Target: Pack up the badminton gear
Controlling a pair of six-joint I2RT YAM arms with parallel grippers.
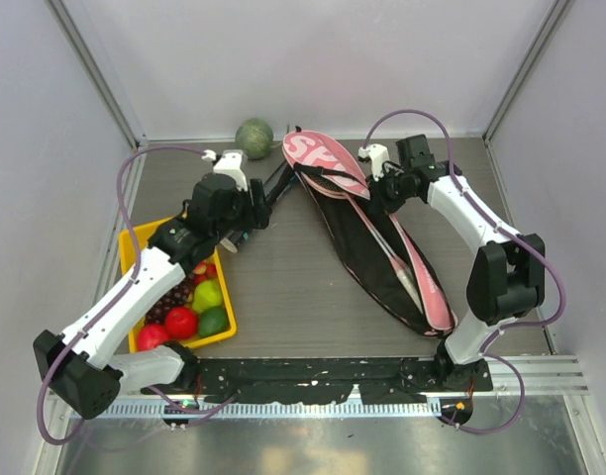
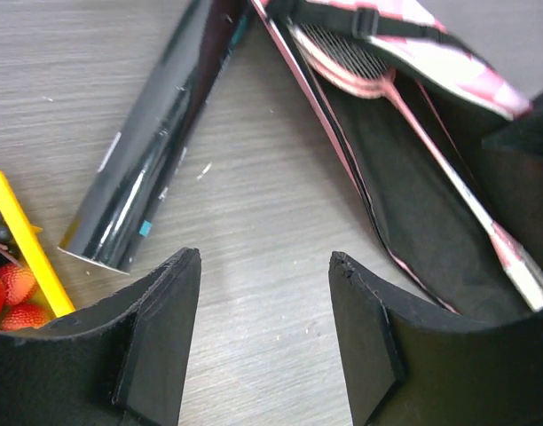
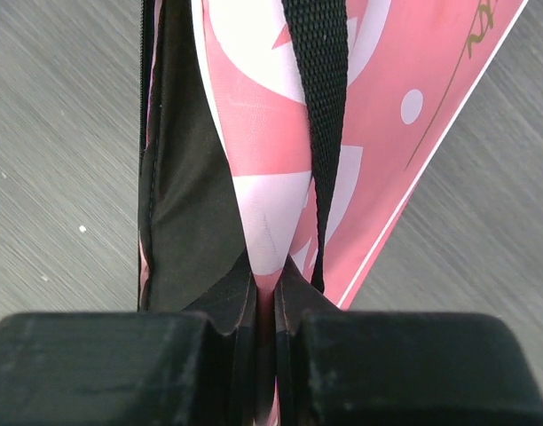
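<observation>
The big pink bag [image 1: 367, 242] lies open, and its top flap is pinched tight in the right pincer [image 3: 267, 306], which lifts it up. The rackets [image 2: 342, 58] are inside the bag, heads under the lifted flap. The long black tube [image 2: 156, 142] lies on the table just left of the bag, slanting, with its far end close to the bag's edge. The left pincer [image 2: 264, 293] hangs near the tube's near end, on the left of the bag, with its fingers spread and nothing between them. I think the left pincer takes hold of the bag's top end next. The tube is round and shiny, so it could roll away or slip from the fingers. It is long too, so one end could catch on the bag's edge. If the flap slid out of the right pincer, it would drop and cover the hole. Count: one bag, one tube, two racket rims as far as I can tell, one on top of the other, and no shuttlecocks in sight
</observation>
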